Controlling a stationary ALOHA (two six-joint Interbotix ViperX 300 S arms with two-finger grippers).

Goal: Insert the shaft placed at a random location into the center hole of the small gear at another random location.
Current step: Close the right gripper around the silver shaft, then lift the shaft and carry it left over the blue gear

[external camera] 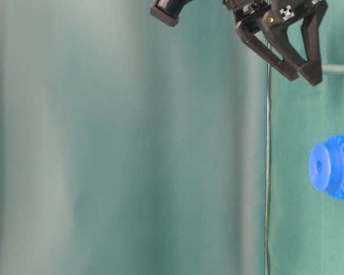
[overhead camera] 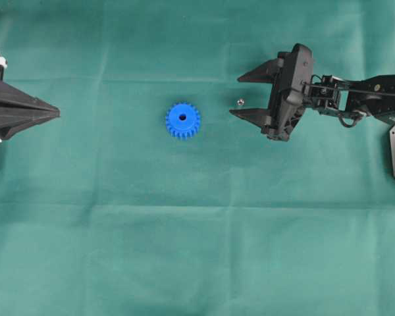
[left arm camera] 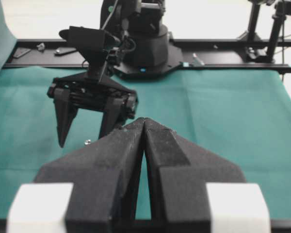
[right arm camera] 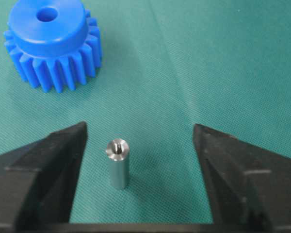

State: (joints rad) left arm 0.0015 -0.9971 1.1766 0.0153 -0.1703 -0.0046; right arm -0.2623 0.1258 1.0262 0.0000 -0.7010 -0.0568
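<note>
- Standing on end on the green cloth (overhead camera: 184, 250), the shaft (right arm camera: 118, 163) sits right of the cloth's centre, between the small gear (overhead camera: 182, 120) and the cloth's right edge, clear of both.
- Your right gripper (right arm camera: 138, 174) has its jaws spread wide, one on each side of the shaft, touching neither side; it holds nothing.
- Your left gripper (left arm camera: 144, 127) waits at the left edge, jaws pressed together and empty.
- Expect a stiff, light, polished metal pin: likely slippery and easy to topple. Take it at mid-height, squarely across its round side.
- The gear lies flat, hub up, center hole (right arm camera: 47, 14) unobstructed; being light plastic, it may slide when pushed.
</note>
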